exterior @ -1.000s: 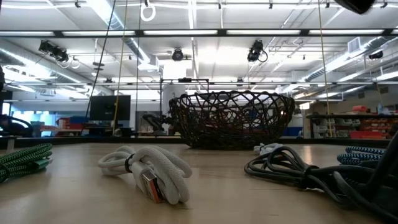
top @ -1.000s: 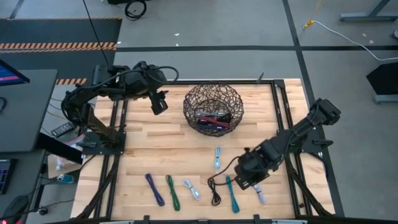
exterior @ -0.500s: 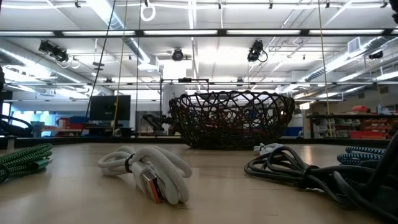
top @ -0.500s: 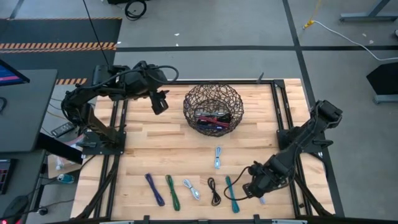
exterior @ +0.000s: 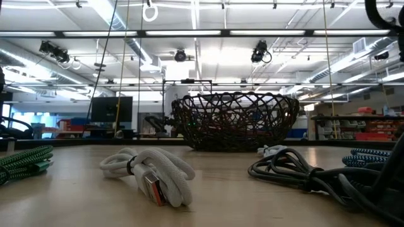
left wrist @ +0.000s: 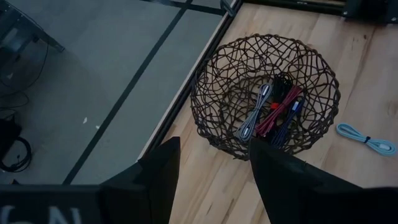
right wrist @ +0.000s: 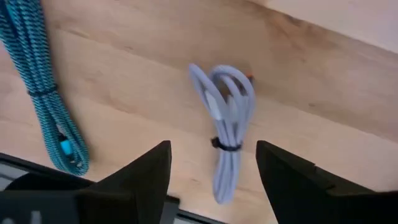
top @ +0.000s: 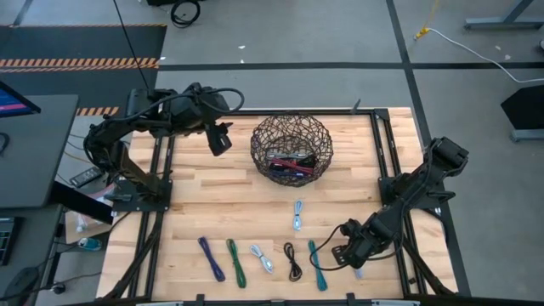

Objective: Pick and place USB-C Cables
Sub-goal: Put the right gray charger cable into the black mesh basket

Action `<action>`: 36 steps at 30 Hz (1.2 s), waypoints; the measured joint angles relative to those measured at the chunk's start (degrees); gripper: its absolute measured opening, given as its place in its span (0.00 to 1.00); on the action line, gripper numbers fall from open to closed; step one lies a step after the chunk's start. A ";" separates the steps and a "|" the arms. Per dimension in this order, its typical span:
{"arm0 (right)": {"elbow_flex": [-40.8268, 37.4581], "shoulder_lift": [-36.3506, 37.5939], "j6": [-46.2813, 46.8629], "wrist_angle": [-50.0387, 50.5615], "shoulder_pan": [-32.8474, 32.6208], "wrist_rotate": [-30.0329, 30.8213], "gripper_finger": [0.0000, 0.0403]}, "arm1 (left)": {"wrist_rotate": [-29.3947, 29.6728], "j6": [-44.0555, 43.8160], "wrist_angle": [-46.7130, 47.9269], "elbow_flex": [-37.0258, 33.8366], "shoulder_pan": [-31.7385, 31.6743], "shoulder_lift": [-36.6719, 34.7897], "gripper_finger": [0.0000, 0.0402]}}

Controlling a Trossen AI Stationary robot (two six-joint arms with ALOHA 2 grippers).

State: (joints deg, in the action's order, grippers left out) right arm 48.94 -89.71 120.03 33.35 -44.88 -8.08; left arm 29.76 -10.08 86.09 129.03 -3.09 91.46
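Partly done; left gripper (left wrist: 211,180) open, empty, hovering beside basket (top: 291,127); a few cables (left wrist: 273,113) already inside, perhaps four; seven left on table (top: 221,200): purple (top: 211,257), green (top: 235,260), white (top: 262,257), black (top: 293,260), pale blue (top: 297,214), teal (top: 317,264), lilac (right wrist: 225,121); right gripper (right wrist: 214,165) open over lilac.

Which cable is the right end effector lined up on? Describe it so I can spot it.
Start at the wicker basket, then go to the table's near right corner. There the right end effector, fingers open, hovers over a pale lavender cable, rightmost in the row, beside the teal cable.
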 joint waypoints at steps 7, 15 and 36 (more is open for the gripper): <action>-2.97 0.00 -0.12 -3.03 -0.66 1.61 0.60 | -0.01 -0.18 -0.53 -0.02 0.00 0.02 0.50; -6.84 0.00 0.02 -10.28 -1.30 3.73 0.60 | -0.02 -0.25 -0.70 0.00 0.00 0.02 0.50; -8.72 0.17 -4.28 -13.24 -1.21 2.59 0.05 | -0.02 -1.28 -1.08 -0.01 0.00 0.02 0.50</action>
State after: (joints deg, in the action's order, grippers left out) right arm 40.22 -89.54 115.75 20.11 -46.09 -5.49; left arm 29.74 -11.35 85.01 129.02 -3.09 91.48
